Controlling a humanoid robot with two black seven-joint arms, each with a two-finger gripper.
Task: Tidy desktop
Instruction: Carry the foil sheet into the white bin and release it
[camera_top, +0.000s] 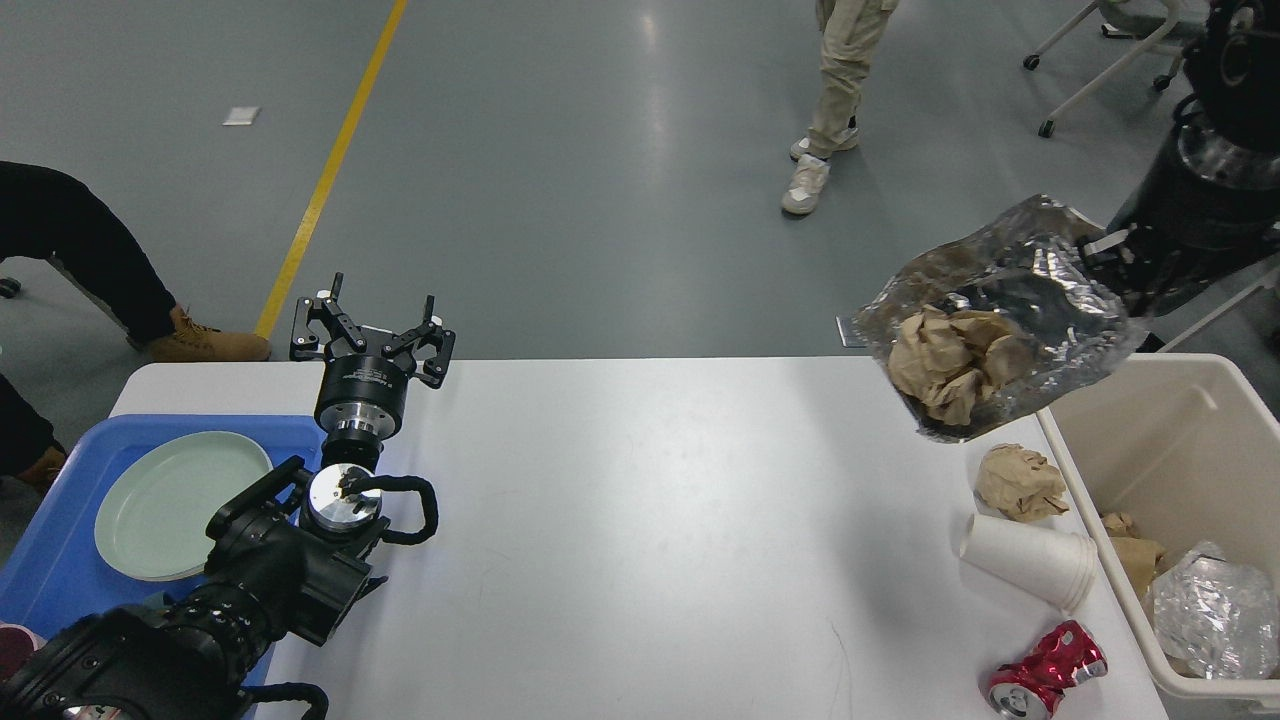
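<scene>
While my left arm lies low over the table's (640, 520) near left corner, a crushed red can (1048, 670) lies nearest me at the right edge, then a tipped white cup (1030, 561) and a paper wad (1020, 481), all just beside the bin (1190, 440). The table spans the view below me, a blue tray (60, 560) with a green plate (175, 503) at its left end. My left gripper (372, 325) points away, jaws spread wide. Farthest, my right gripper (1120, 262) holds a foil bag (1000, 325) of crumpled paper above the bin's far corner.
</scene>
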